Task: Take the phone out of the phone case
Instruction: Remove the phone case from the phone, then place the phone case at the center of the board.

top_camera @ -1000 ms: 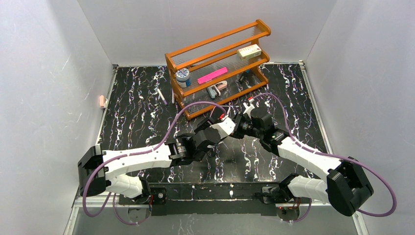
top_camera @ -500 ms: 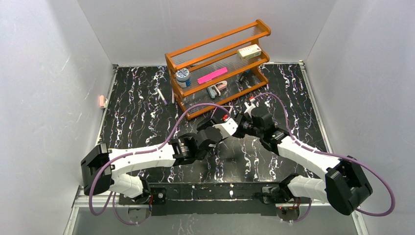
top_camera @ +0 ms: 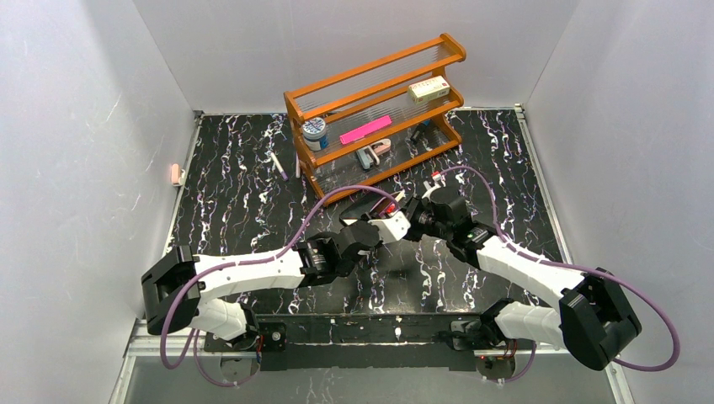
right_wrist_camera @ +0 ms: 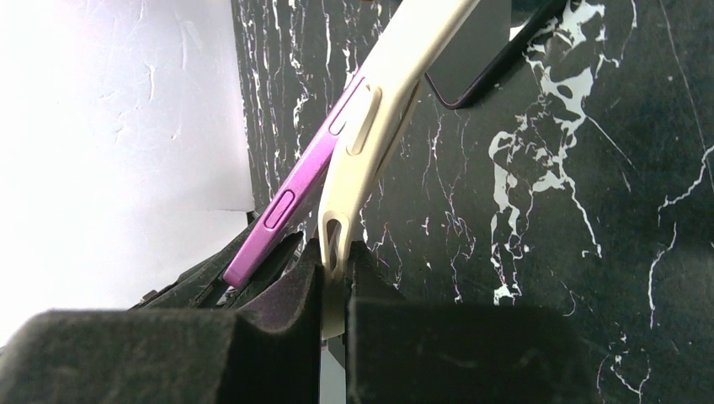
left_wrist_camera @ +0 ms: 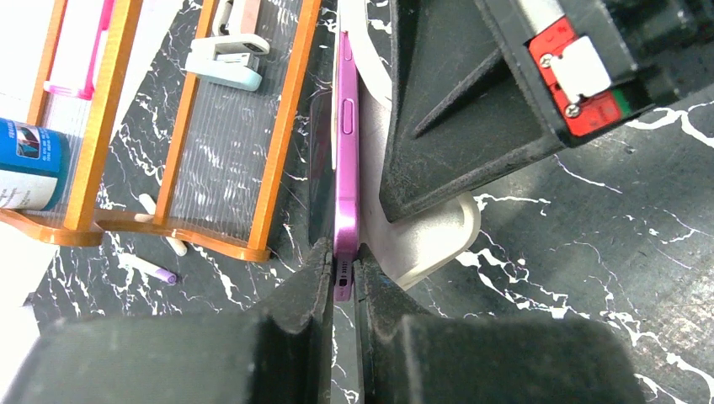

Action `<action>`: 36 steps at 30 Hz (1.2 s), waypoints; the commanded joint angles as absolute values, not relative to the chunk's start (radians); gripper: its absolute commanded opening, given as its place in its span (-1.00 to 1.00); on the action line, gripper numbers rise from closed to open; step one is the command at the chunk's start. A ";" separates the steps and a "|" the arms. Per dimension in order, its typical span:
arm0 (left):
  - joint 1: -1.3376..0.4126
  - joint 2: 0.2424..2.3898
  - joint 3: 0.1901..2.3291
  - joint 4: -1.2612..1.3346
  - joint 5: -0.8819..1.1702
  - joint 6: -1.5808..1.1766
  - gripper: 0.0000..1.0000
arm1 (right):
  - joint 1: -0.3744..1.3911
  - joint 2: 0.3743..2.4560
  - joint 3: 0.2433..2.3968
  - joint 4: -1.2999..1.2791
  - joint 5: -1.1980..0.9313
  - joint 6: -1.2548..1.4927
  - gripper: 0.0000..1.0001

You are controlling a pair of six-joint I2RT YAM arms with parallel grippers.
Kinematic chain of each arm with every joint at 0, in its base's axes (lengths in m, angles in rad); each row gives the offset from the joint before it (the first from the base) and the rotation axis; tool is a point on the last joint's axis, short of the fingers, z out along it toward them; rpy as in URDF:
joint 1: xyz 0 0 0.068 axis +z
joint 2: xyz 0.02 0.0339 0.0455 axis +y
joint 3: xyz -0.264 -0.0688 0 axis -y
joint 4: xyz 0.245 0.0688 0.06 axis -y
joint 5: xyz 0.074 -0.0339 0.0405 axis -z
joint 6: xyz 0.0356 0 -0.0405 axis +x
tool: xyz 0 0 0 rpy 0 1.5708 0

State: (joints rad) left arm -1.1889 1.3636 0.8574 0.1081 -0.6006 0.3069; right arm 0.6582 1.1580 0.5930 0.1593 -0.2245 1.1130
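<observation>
Above the counter [top_camera: 236, 194], mid-peel — left end effector [left_wrist_camera: 341, 271] clamped on the purple phone [left_wrist_camera: 346, 168], right end effector [right_wrist_camera: 333, 268] pinching the cream case [right_wrist_camera: 370, 143]. One end looks free; next move likely needs a steady pull apart — slip risk.

Matt cream plastic phone case [right_wrist_camera: 362, 168]; glossy purple metallic phone [left_wrist_camera: 346, 151]; smooth marbled table [left_wrist_camera: 589, 252]; orange wood rack [left_wrist_camera: 280, 126].
</observation>
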 commanded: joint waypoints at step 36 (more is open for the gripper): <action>-1.384 1.154 0.832 -0.260 -0.993 0.030 -1.00 | 0.346 1.226 0.525 0.128 -0.126 0.885 -0.97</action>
State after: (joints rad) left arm -1.3853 1.2060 0.8246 -0.1741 -0.8371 0.1051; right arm 0.4377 1.1896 0.5522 0.1051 -0.0055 1.0374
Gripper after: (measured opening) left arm 0.058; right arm 0.118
